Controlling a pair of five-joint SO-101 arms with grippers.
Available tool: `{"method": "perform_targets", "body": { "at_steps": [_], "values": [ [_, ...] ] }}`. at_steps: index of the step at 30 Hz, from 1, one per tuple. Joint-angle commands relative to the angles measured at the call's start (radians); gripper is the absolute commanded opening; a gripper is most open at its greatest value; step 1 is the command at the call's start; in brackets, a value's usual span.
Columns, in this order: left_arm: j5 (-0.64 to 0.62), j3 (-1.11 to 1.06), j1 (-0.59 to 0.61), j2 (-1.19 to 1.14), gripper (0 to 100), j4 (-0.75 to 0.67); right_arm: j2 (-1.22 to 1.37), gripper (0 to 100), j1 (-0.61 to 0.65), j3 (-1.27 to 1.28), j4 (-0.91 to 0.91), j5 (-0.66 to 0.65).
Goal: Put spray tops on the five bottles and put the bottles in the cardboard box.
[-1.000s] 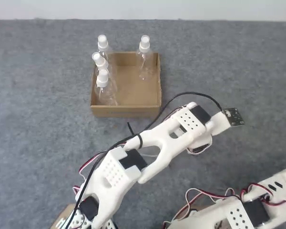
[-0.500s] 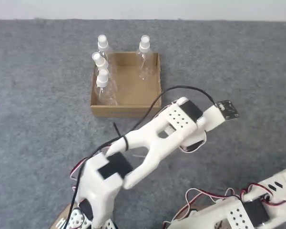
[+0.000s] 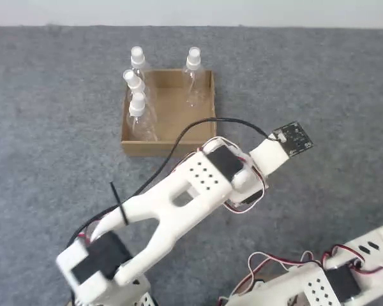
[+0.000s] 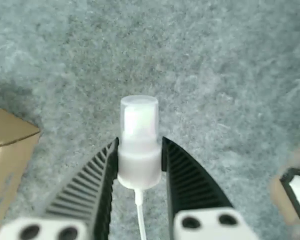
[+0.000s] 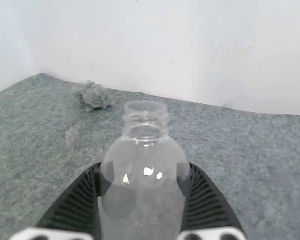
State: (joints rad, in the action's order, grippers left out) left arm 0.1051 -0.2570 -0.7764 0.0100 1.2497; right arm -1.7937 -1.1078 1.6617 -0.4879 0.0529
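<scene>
Jaws of the left gripper (image 4: 139, 146) pinch the collar of a white spray top (image 4: 139, 125), closed only as far as its width allows; its thin dip tube (image 4: 139, 215) trails back between them over grey carpet (image 4: 225, 60). The right gripper (image 5: 144, 172) clamps a clear bottle (image 5: 144, 155) around its shoulders, its neck bare and open. Farther out, ahead and to the left of the left arm, the cardboard box (image 3: 169, 148) holds four capped bottles (image 3: 137, 109).
</scene>
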Motion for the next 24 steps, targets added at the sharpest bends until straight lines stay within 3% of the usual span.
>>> {"method": "perform_targets", "body": {
  "at_steps": [1,10,18,24],
  "values": [
    [-0.025,-0.018,0.021,0.189,1,-0.032,-0.024,0.7,0.120,0.018,0.030,-0.021],
    [-0.028,-0.022,0.181,0.440,1,-0.037,-0.024,0.7,0.325,-0.064,0.021,-0.009],
    [-0.117,-0.024,0.296,0.598,1,-0.035,-0.022,0.7,0.547,-0.140,0.019,0.060],
    [-0.115,-0.021,0.370,0.729,1,-0.037,-0.022,0.7,0.598,-0.203,0.018,0.057]
  ]
}}
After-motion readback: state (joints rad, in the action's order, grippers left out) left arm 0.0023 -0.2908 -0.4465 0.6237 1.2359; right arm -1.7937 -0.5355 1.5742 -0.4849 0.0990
